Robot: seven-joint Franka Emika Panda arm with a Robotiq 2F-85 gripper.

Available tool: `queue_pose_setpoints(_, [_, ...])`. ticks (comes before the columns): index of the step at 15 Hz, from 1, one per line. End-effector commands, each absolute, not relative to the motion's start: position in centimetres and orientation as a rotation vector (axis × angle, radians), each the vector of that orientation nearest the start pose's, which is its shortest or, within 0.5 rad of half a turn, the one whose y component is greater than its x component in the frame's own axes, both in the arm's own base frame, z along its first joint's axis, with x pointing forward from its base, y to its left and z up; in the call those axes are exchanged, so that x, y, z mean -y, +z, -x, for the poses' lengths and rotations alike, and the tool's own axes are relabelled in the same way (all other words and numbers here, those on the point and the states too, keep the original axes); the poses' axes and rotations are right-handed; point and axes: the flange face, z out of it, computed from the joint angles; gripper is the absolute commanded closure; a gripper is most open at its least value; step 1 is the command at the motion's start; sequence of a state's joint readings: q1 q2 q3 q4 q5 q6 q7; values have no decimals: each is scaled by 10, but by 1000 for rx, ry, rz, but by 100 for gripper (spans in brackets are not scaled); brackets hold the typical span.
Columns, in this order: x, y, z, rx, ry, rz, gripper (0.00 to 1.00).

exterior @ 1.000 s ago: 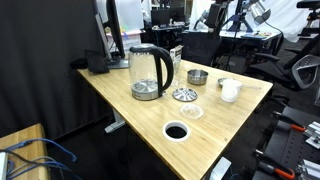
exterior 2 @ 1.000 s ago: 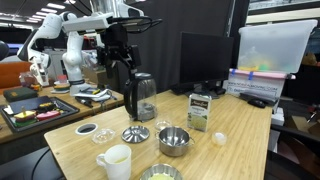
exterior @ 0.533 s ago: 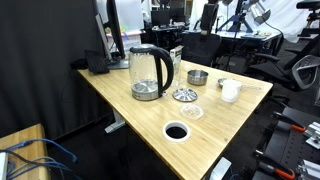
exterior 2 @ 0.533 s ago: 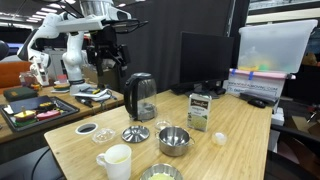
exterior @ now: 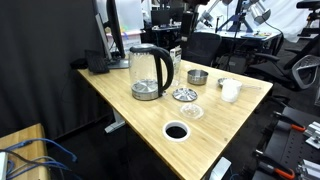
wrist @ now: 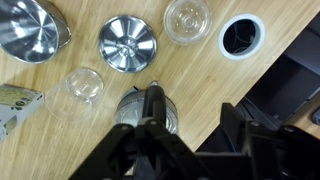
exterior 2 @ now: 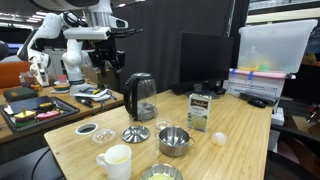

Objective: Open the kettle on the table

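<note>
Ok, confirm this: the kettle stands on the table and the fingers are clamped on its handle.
Wrong on the fingers: the gripper hangs above the kettle, apart from it, as an exterior view shows. The kettle does stand on the table.

table [exterior: 220, 122] (light wood, round cable hole [exterior: 176, 131]) | on it: kettle [exterior: 148, 72], mug [exterior: 230, 90], metal bowl [exterior: 197, 76], metal disc [exterior: 184, 95]

Seen from straight above, the kettle [wrist: 147, 108] stands low in the middle on the light wood table [wrist: 200, 70]. Above it lie a ribbed metal disc [wrist: 127, 42], a clear glass dish [wrist: 188, 18] and the round black cable hole [wrist: 241, 35]. A metal bowl [wrist: 30, 28] fills the top left corner. A second clear dish [wrist: 82, 85] lies just left of the kettle. The dark tool [wrist: 150, 150] covers the bottom edge, and I can't make out how its jaws stand.
</note>
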State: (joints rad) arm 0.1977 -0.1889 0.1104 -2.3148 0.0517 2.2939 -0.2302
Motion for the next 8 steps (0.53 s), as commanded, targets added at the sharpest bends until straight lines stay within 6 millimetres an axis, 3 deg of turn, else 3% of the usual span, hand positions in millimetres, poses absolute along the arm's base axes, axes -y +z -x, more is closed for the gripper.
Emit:
queue_pose_setpoints(1, [-157, 441, -495, 729, -306, 2943, 69])
queue_pose_setpoints(5, [-159, 447, -508, 673, -343, 2914, 96])
queue_pose_setpoints(8, [-151, 444, -510, 645, -344, 2919, 100])
